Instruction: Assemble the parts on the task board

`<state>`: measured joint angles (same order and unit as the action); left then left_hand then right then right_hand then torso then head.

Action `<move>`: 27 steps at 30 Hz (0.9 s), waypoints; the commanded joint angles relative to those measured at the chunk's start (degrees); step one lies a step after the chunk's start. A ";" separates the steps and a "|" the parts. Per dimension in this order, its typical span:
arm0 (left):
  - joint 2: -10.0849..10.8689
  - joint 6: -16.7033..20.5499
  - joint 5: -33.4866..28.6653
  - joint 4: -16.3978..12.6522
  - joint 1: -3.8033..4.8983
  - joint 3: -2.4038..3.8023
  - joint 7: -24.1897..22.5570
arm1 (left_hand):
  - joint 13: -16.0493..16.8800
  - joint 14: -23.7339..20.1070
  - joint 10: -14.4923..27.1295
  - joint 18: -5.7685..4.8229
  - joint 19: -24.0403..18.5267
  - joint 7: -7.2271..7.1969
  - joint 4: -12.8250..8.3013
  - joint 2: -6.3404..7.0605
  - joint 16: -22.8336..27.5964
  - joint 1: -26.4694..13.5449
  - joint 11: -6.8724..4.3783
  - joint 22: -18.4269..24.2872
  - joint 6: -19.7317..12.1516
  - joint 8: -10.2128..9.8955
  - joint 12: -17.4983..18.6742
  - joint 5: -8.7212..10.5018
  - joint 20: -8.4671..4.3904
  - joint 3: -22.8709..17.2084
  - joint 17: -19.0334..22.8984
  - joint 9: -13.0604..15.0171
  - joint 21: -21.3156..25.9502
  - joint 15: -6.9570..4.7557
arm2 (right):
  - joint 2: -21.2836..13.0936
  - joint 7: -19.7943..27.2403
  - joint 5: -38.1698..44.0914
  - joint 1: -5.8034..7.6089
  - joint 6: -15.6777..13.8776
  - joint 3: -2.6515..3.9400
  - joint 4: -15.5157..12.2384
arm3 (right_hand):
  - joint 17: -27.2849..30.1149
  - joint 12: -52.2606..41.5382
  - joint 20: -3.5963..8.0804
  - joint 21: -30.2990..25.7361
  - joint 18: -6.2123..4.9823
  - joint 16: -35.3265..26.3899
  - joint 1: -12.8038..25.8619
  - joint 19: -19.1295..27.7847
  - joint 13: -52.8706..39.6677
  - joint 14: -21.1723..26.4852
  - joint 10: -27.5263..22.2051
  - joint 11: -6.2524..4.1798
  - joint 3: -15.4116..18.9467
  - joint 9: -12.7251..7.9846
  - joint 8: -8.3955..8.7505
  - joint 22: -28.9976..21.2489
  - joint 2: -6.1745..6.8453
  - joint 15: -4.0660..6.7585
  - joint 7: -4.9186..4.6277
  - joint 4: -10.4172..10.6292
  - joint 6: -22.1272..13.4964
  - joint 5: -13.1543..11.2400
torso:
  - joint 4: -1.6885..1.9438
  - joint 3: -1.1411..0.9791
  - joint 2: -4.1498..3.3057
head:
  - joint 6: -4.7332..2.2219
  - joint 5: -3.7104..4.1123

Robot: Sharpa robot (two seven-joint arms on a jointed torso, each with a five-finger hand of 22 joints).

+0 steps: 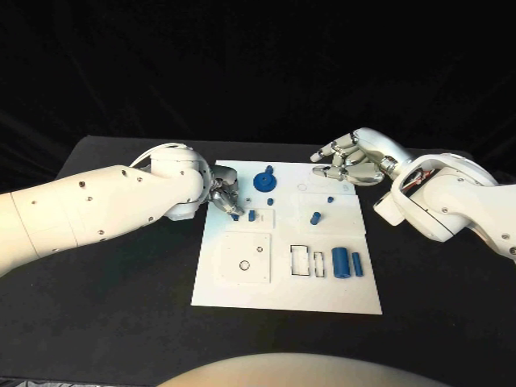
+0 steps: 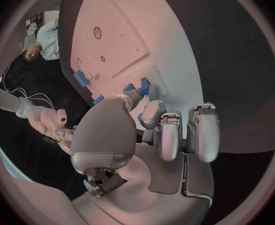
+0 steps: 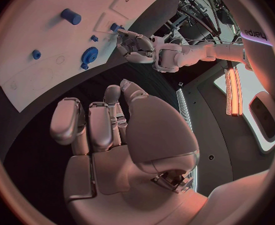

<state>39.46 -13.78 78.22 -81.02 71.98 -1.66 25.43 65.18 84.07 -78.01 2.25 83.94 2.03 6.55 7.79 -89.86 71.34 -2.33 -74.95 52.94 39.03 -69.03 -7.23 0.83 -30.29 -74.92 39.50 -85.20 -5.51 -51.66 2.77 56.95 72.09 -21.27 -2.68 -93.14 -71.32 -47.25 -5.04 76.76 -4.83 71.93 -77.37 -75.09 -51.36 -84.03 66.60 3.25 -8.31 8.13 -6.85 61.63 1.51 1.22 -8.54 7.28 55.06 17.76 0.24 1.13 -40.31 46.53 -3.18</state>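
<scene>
A black table stands before a wholly dark backdrop. The right wrist view shows a long glowing orange light bar on a pale panel

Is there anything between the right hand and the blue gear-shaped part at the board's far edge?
Nothing visible. The right hand hovers with curled, empty fingers past the task board's far right corner; the gear-shaped part lies left of it with bare board between them.

Right robot hand empty, fingers curled, beside white task board.
</scene>
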 commanded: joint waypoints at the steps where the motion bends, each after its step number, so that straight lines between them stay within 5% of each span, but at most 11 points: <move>1: -0.04 -1.22 0.13 -0.03 -0.10 0.02 0.15 | 0.12 5.93 -0.31 -0.85 3.52 -0.43 -4.72 -0.08 -0.14 0.70 0.02 -10.81 0.33 -0.34 -0.27 -0.25 0.21 -4.50 -15.08 0.05 0.16 0.34 | 0.01 0.37 0.16 -0.03 0.04 0.01 -0.03 | 0.00 0.14 0.10 -0.20 -0.93 -0.13 0.00 0.24 -0.05 -2.02 -0.12 -0.08 -0.18 0.07 -0.24 0.00 0.00 -0.01 0.13 0.22 -0.30 0.40 | 0.00 -0.04 -0.03 | 0.04 -0.03; 27: 0.20 -2.39 -1.57 -0.32 -0.13 0.07 0.77 | 0.23 5.93 -0.60 -0.85 3.55 -0.46 -3.80 -0.42 -0.14 0.27 0.05 -10.85 0.82 -0.48 -0.36 -0.22 0.29 -4.24 -15.08 -0.10 0.16 0.38 | 0.03 0.35 0.17 -0.03 0.18 0.01 0.17 | -0.02 0.08 0.11 -0.21 -0.93 -0.11 -0.03 0.23 -0.09 -2.03 -0.08 -0.08 -0.22 0.08 -0.26 0.00 -0.07 -0.01 0.13 0.25 -0.28 0.42 | 0.05 -0.01 0.01 | 0.49 0.00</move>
<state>39.69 -14.58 77.77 -81.17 71.94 -1.54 25.65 65.34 84.08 -78.11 2.26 83.94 2.03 6.59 7.67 -89.86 71.30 -2.23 -74.93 53.35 38.79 -69.02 -7.28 0.83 -30.33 -74.91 39.47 -85.21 -5.51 -51.65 2.75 56.94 72.08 -21.26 -2.68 -92.95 -71.33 -47.25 -5.05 76.76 -4.82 71.93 -77.37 -75.09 -51.35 -84.03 66.60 3.25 -8.31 8.13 -6.85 61.63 1.51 1.22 -8.55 7.28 55.06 17.97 0.23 1.10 -40.30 46.91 -3.24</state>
